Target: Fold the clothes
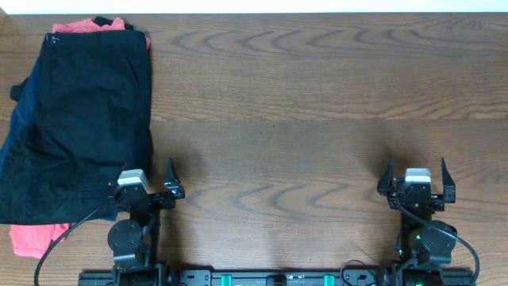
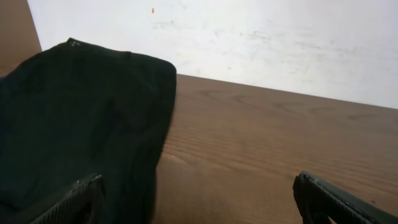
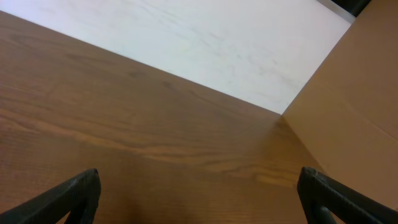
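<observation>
Fingers (image 2: 78,202) spread wide on both left gripper (image 1: 144,168) and right gripper (image 1: 417,164), gripping nothing. Clothes (image 1: 79,135) piled upper left of frame: black shorts (image 1: 95,87) on top, coral-red piece (image 1: 87,25) poking out underneath, navy shorts (image 1: 17,111) at far left. Left gripper's outer finger over the black shorts' edge, contact unclear tbh.

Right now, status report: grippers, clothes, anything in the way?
Left gripper open, empty, at edge of clothes. Right gripper open, empty, over table. Pile sits left, black on top. Nothing blocking.

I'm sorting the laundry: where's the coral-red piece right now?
In the overhead view, the coral-red piece lies on the table's left side, under the black shorts, peeking out at both ends.
</observation>
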Robot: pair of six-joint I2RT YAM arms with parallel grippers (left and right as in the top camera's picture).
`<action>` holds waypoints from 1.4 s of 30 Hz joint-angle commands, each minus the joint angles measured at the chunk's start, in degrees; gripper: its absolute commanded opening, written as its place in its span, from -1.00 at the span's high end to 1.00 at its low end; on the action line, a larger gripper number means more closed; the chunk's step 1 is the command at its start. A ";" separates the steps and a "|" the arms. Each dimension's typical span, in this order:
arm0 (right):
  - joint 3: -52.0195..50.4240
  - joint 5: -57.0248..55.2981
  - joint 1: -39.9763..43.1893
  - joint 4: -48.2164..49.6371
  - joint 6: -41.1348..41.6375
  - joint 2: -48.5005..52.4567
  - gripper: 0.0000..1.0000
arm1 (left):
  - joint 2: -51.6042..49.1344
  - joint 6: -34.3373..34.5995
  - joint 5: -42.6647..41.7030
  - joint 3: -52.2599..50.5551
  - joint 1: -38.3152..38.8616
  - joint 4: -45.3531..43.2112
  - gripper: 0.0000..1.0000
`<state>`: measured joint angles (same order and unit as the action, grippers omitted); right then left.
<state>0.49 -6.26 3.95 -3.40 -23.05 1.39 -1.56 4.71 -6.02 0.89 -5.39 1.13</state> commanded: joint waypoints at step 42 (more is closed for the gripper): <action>1.31 26.29 -0.59 9.86 14.75 0.15 -0.98 | -0.28 9.79 -2.71 1.16 0.33 0.52 -0.96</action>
<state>0.45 16.80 3.95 6.02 -13.50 1.50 -1.61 10.79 -6.37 0.89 -5.39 0.60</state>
